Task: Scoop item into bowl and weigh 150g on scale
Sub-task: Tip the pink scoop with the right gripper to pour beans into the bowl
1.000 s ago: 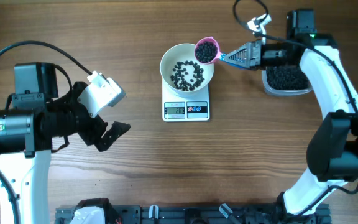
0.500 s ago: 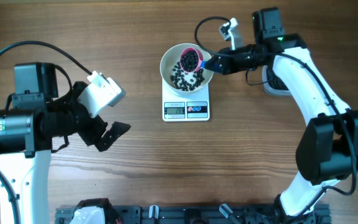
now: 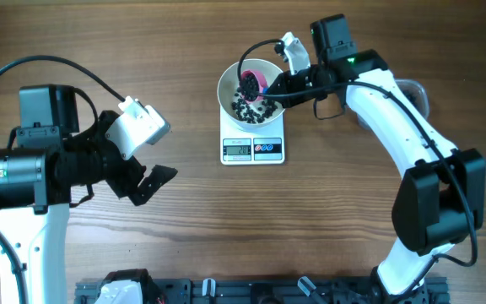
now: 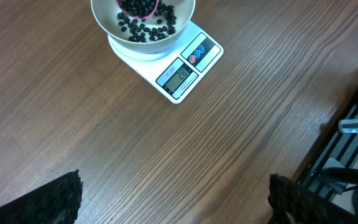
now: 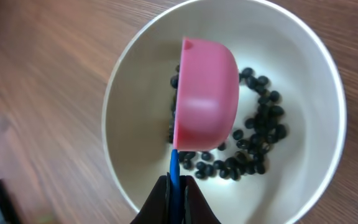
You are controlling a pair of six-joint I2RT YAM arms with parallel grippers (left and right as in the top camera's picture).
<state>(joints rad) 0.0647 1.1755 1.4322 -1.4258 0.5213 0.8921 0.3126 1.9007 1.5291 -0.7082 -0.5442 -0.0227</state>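
Note:
The white bowl (image 3: 229,78) stands on the white scale (image 3: 253,149), with black grains, the item (image 3: 245,106), on its bottom. My right gripper (image 3: 283,88) is shut on the blue handle (image 5: 174,169) of a pink scoop (image 3: 252,82). The scoop is tipped over inside the bowl, and in the right wrist view its pink underside (image 5: 207,99) faces the camera above the grains (image 5: 261,129). My left gripper (image 3: 147,186) hangs open over bare table to the left, holding nothing. Its wrist view shows the bowl (image 4: 184,20) and scale (image 4: 185,67) far ahead.
A clear tub (image 3: 415,93) lies at the right, mostly hidden under my right arm. A black rack (image 3: 260,292) runs along the table's front edge. The left arm's base (image 3: 24,169) fills the left side.
My right arm has swung left from the tub, carrying the full scoop over the bowl, and has tipped it inside the bowl. The left arm has not moved.

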